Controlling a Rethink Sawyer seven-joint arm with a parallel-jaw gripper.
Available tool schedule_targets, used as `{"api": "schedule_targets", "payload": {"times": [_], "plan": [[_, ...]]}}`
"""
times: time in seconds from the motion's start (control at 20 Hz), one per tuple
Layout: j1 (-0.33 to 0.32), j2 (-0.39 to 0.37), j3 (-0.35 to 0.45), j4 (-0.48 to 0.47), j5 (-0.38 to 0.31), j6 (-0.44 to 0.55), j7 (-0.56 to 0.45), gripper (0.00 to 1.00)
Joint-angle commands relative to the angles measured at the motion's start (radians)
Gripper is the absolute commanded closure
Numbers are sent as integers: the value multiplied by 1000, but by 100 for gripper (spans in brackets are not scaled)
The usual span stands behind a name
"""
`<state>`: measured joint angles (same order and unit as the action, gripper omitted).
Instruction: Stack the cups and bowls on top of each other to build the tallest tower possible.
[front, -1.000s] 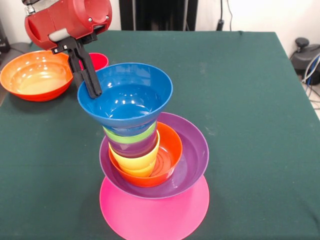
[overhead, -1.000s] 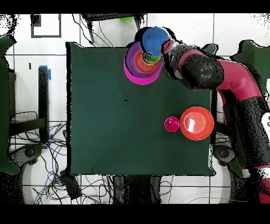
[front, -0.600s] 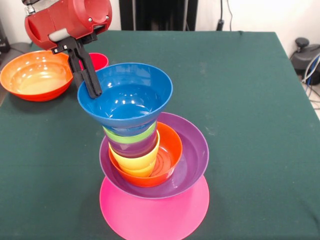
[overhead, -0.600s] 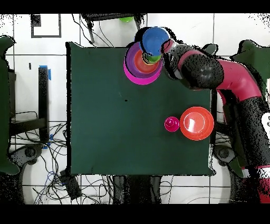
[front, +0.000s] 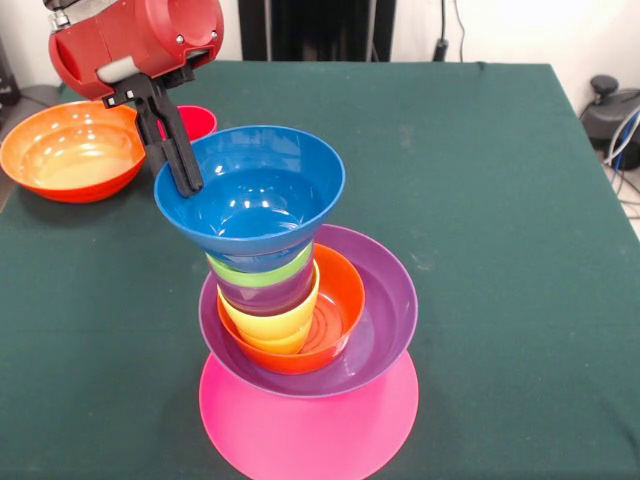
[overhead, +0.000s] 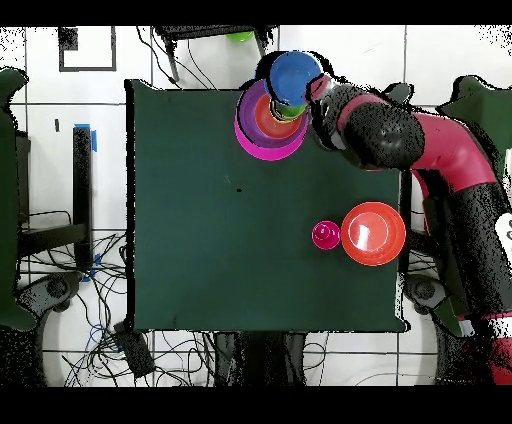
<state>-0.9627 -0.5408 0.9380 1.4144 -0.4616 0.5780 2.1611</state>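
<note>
Sitting at the far left of the front view, the large orange bowl (front: 70, 150) rests on the green table (front: 500, 200) close to its left edge, with the red cup (front: 192, 121) just behind and beside it. Next comes the gripper (front: 178, 165), its black fingers (front: 170, 140) drawn narrow and pinching the left rim of the blue bowl (front: 250, 190), one finger apparently inside the rim and one outside. That bowl tops the tower (front: 300, 320): below it a green cup (front: 260, 272), a purple cup (front: 265, 292) and a yellow cup (front: 270, 322) nest in the small orange bowl (front: 335, 310), which sits in the purple bowl (front: 385, 320) on the upturned pink bowl (front: 310, 420). These pieces look light, stiff and slick, so a rim pinch suits them, but the blue bowl tilts and could slide or tip the leaning stack if released off-centre. To the right the table lies open and offers free room, while the tower stands near the front edge, so any sideways nudge toward that edge seems risky.
</note>
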Motion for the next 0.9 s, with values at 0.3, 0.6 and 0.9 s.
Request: {"api": "schedule_targets", "payload": {"times": [0.3, 0.6, 0.9], "plan": [[11, 3, -44, -1, -61, 153, -284, 100], [11, 2, -46, -1, -54, 180, -290, 100], [7, -1, -41, 6, -60, 187, -292, 100]]}}
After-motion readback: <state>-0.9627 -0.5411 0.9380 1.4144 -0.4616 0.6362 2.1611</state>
